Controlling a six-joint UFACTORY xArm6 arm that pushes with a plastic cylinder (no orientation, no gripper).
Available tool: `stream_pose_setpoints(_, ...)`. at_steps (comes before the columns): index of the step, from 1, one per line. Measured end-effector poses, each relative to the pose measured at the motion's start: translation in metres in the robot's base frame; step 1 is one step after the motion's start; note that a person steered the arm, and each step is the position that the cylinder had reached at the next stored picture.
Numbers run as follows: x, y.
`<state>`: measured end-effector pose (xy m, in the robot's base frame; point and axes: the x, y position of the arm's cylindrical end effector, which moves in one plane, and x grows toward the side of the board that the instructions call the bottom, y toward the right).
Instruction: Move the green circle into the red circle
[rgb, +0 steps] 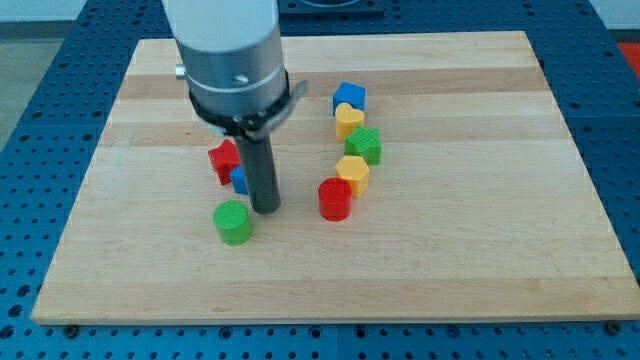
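The green circle (233, 221) is a short green cylinder lying left of the board's middle, toward the view's bottom. The red circle (335, 199) is a short red cylinder to its right. My tip (265, 209) rests on the board just right of and slightly above the green circle, between it and the red circle, very close to the green one. I cannot tell whether they touch.
A red block (224, 160) and a partly hidden blue block (238, 180) lie behind the rod. A column right of centre holds a blue block (349, 96), a yellow heart (348, 121), a green block (364, 145) and a yellow block (352, 173) touching the red circle.
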<state>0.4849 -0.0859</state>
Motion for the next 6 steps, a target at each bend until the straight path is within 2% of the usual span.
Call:
stream_pose_setpoints(1,-0.011,-0.055)
stream_pose_setpoints(2,0.023,-0.073)
stream_pose_setpoints(3,0.054,-0.068)
stream_pose_setpoints(4,0.062,-0.01)
stream_pose_setpoints(5,0.058,-0.043)
stream_pose_setpoints(6,0.022,-0.049)
